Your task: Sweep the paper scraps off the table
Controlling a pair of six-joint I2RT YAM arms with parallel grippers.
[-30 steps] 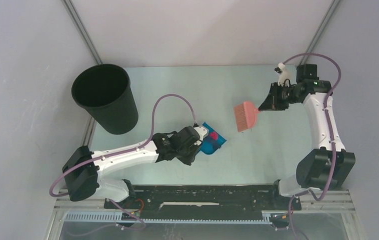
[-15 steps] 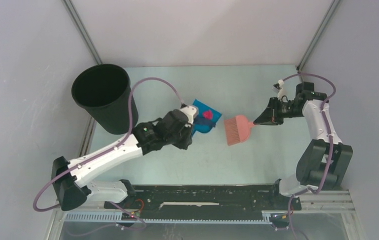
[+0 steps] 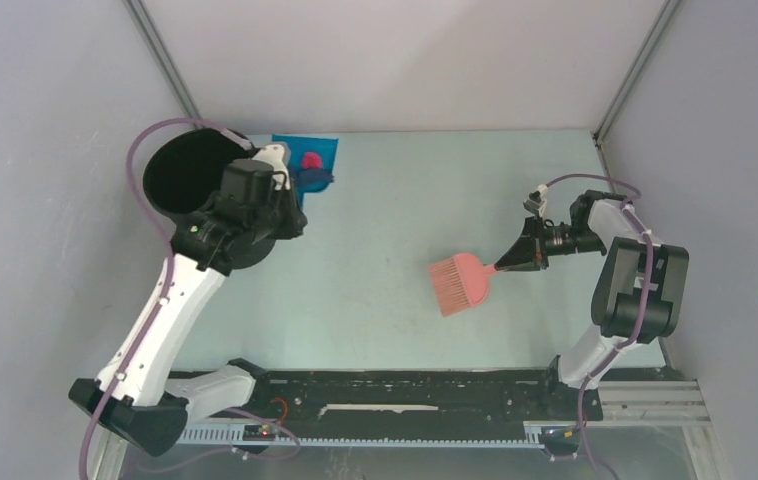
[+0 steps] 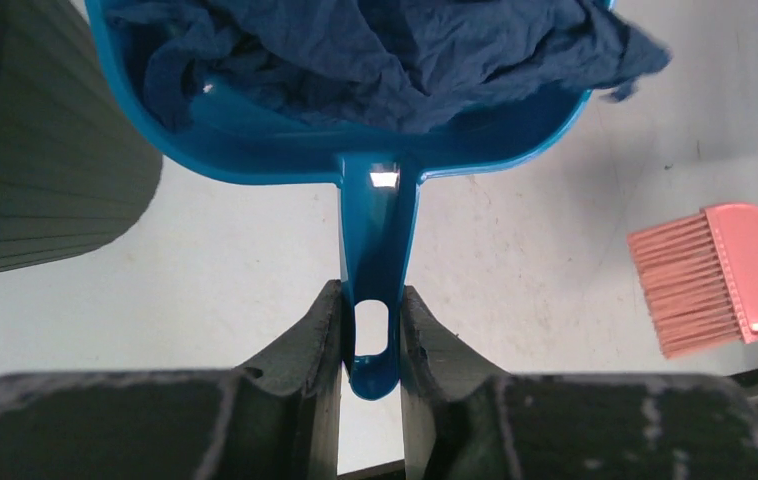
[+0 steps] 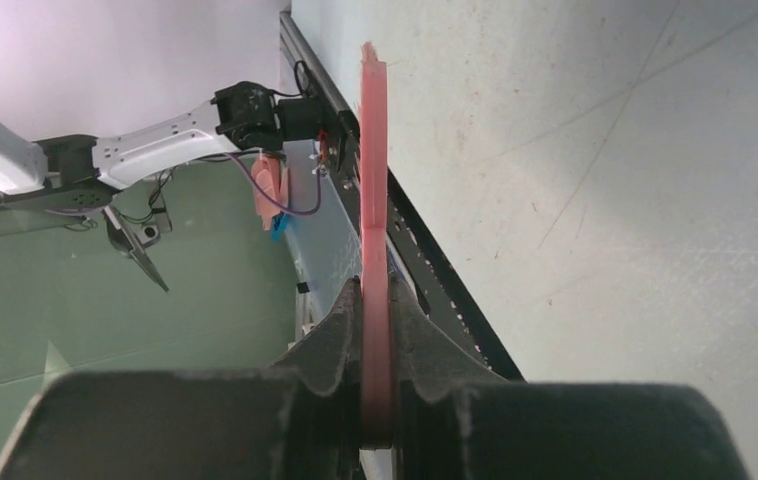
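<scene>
My left gripper (image 4: 370, 340) is pinched narrow on the dustpan (image 4: 255, 140) handle, one finger on each side of its hanging hole. Straight ahead of the fingers the handle widens into the pan. The paper scraps (image 4: 395, 50) lie piled inside it: crumpled dark blue seen from the wrist, with a red-pink bit showing from above. The pan's long axis runs in line with my reach, its open mouth pointing away from the hand. Whether it sits quite level I cannot tell.

The bin (image 4: 35, 150) stands just to the left of the pan, its wall close beside it, so the load is not over the opening yet. I judge the step to be the carry and tip. I'd hold the pan flat, slide it left until the mouth clears the rim, and only then roll the wrist, slowly, since a thin handle could swivel in the grip.

Off to the right, well apart, my right gripper (image 5: 375, 300) is clamped on the brush (image 3: 460, 282) handle. Its bristles point away from that hand, low over the table (image 3: 405, 200).
</scene>
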